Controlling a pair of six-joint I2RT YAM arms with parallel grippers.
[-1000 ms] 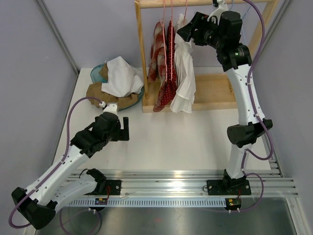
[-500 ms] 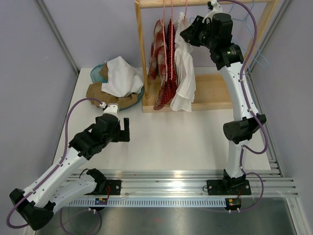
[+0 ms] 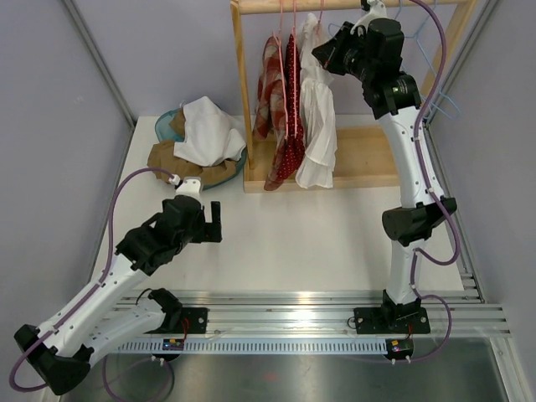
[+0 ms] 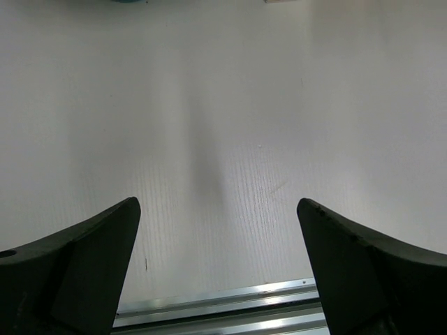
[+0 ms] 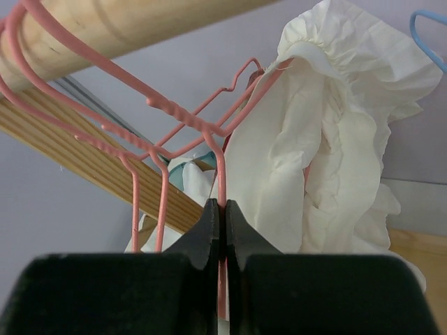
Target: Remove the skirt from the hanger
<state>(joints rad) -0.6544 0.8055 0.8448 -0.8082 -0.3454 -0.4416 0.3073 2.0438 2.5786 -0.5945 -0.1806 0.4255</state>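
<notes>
Up at the round wooden rail [image 5: 105, 28], the right hand [image 5: 222, 209] has its two black fingers pressed together on a thin upright strand of the pink wire hanger [image 5: 221, 174]. The white ruffled cotton skirt [image 5: 328, 139] hangs just beside that pinch, its gathered waistband bunched over the hanger's shoulder. It is the rightmost garment on the rail, next to the red patterned clothes [image 3: 280, 92].

The step in hand looks like securing the hanger so that the skirt can be worked off it. Such a narrow wire can probably swivel between flat fingers, so any move should be slow and in line with the strand, not across it. Two more pink hangers sit close on the same rail, and their wires cross near the grip. Lifting straight up until the hook clears the wood, before drawing away, should keep them from snagging.

Down low, the left hand [image 4: 216, 202] hovers spread wide over the bare white desk [image 4: 223, 105], holding nothing and well apart from the rail. It would need to rise and take the waistband.
</notes>
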